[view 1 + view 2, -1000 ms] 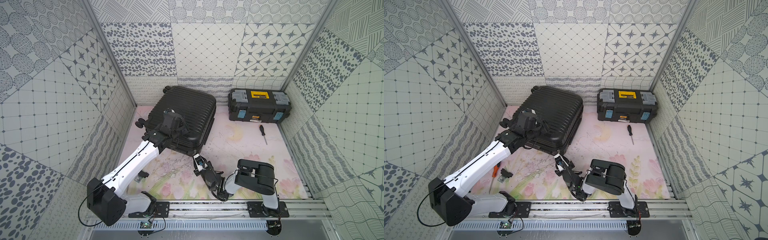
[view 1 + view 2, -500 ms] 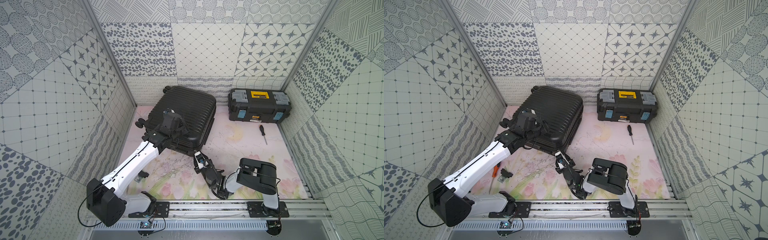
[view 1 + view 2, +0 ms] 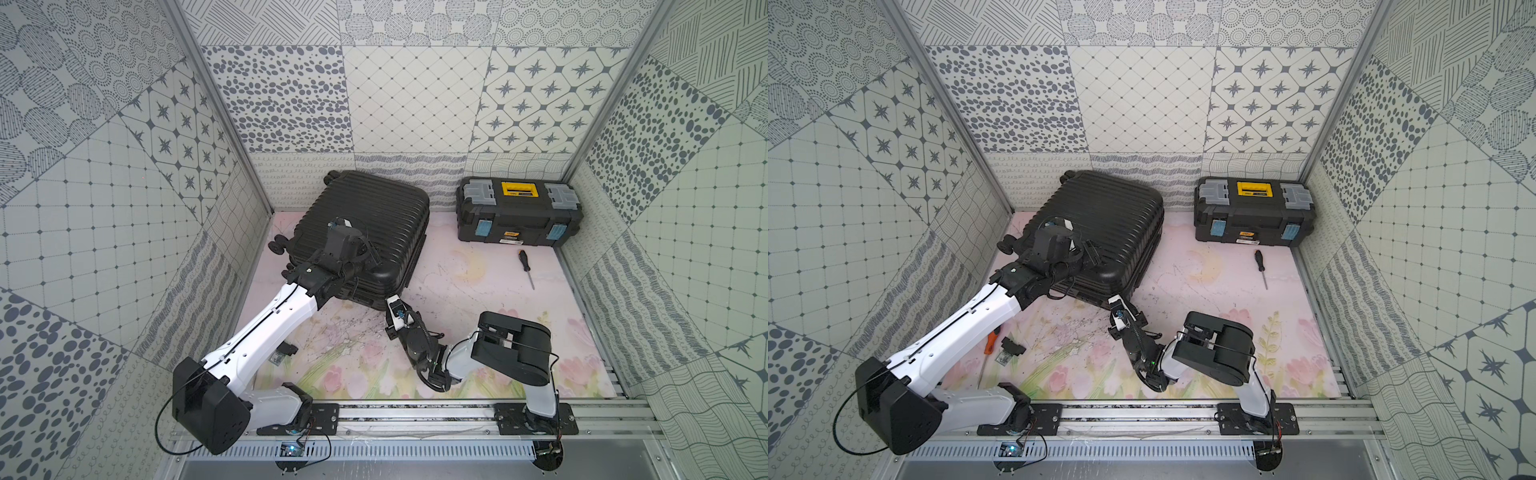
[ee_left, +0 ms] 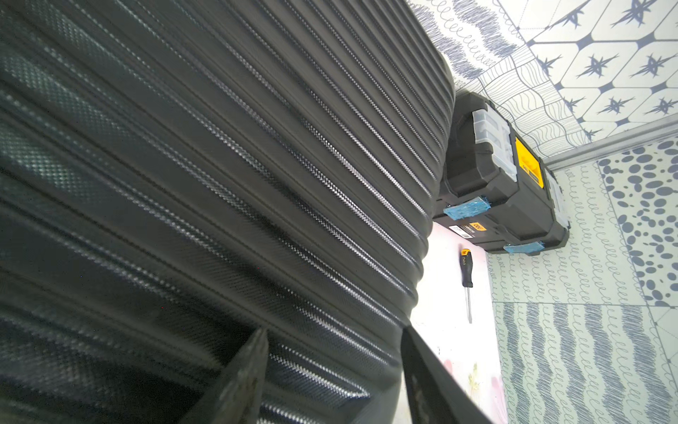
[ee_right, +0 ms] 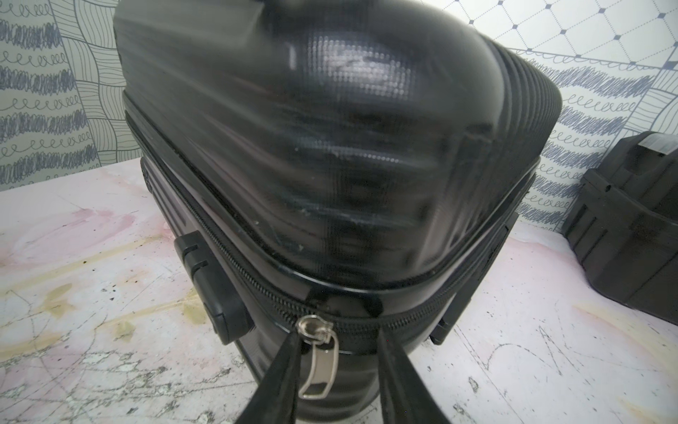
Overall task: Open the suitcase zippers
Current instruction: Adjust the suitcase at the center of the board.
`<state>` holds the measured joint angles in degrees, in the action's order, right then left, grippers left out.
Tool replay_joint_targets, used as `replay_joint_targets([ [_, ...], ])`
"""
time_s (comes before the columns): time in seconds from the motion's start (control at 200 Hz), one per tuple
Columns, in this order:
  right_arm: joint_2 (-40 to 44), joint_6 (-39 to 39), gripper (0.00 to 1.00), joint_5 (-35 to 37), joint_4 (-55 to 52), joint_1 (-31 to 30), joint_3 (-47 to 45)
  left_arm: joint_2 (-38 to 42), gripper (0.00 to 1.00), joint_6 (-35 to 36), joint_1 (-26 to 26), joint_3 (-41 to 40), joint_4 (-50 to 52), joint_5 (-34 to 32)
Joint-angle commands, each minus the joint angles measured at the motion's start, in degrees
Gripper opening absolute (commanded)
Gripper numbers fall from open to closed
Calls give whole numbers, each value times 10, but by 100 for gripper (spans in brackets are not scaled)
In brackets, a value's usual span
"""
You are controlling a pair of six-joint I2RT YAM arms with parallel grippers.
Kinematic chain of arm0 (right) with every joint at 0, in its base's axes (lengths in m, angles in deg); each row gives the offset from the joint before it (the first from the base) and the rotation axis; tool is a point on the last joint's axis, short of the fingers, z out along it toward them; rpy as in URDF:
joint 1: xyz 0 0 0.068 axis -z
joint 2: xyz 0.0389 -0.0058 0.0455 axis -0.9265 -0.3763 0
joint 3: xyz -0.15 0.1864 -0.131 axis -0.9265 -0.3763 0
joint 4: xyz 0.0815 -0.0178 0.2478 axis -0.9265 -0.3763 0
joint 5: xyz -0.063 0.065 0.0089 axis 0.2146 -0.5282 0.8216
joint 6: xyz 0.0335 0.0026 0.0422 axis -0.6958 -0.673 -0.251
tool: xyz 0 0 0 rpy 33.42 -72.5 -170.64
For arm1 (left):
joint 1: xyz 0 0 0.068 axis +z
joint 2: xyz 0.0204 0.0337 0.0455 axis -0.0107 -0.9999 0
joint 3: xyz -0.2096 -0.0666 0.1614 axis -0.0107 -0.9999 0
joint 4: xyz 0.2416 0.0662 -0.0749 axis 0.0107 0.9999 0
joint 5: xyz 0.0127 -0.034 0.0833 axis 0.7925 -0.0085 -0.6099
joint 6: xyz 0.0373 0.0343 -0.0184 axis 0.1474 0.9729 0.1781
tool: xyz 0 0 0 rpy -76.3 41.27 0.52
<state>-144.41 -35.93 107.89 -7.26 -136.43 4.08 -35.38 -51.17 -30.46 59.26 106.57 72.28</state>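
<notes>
The black ribbed suitcase (image 3: 374, 224) (image 3: 1113, 216) lies flat at the back left of the mat. My left gripper (image 3: 368, 253) (image 4: 334, 330) is open, its fingers spread over the ribbed top shell (image 4: 220, 165) near the front corner. My right gripper (image 3: 392, 301) (image 5: 337, 336) stands open low at the suitcase's near corner (image 5: 330, 128). The zippers' black track (image 5: 257, 290) runs round the seam there. A silver pull (image 5: 317, 363) hangs between my right fingers, close beside one finger (image 5: 282, 367) and not clamped.
A black toolbox (image 3: 517, 212) with a yellow label stands at the back right, and a black-handled screwdriver (image 3: 525, 268) lies before it. An orange-handled screwdriver (image 3: 990, 345) and a small black part (image 3: 1011, 349) lie by the left arm. Patterned walls enclose three sides.
My right gripper has moved up to the suitcase's near corner. Its jaws widened a little, then narrowed again. The left arm has not moved.
</notes>
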Motion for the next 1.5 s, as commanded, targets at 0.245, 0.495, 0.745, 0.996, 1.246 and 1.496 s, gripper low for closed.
replay_joint_targets([
  [0.245,-29,-19,43,-15,9,2,-4,-14,58,-13,0,-11,196,46],
  [0.495,-34,-14,43,-1,6,-4,-8,-16,58,-16,0,-12,193,47],
  [0.745,-43,-14,54,13,0,-7,-5,-13,58,-16,0,-14,195,46],
  [0.996,-48,-6,46,9,13,5,11,-11,58,-20,0,-16,192,51],
  [1.246,-40,-6,50,-7,2,8,28,-7,58,-20,0,-22,190,50],
  [1.496,-39,-8,48,-13,5,9,33,-5,58,-17,0,-28,189,51],
])
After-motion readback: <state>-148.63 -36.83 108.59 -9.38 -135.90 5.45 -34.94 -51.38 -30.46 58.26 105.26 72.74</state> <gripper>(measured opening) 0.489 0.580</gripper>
